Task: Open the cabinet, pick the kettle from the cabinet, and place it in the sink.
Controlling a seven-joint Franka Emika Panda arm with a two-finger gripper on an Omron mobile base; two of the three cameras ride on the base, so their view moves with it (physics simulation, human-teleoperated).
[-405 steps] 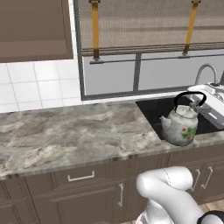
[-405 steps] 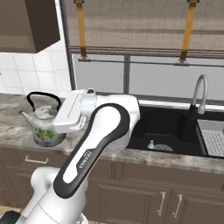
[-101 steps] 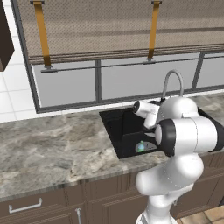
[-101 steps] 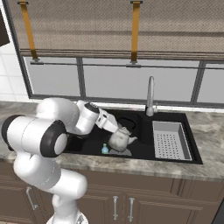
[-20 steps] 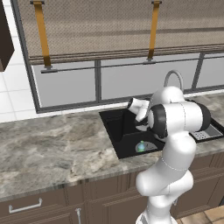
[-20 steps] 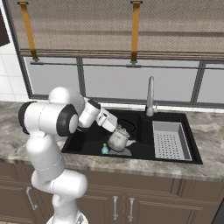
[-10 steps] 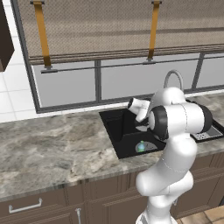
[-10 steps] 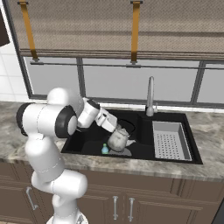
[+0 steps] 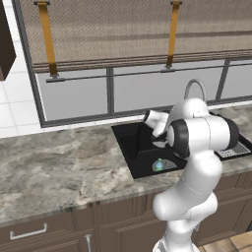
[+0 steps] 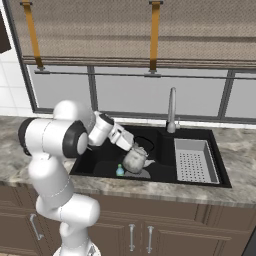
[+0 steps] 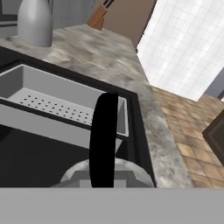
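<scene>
The robot's two-finger claw (image 10: 133, 146) is pinched shut on the thin black arched handle (image 11: 103, 139) of the small white-grey kettle (image 10: 134, 160). Going from biggest to smallest: the black box-shaped sink (image 10: 104, 167) with its tall silver tap (image 10: 172, 108), then the grey rack (image 10: 194, 159), then the kettle. The kettle hangs right under the claw, low inside the sink, so letting go looks like the next move.

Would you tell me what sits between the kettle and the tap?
Bare black sink floor separates the kettle from the tap, seen in the right base view.
</scene>
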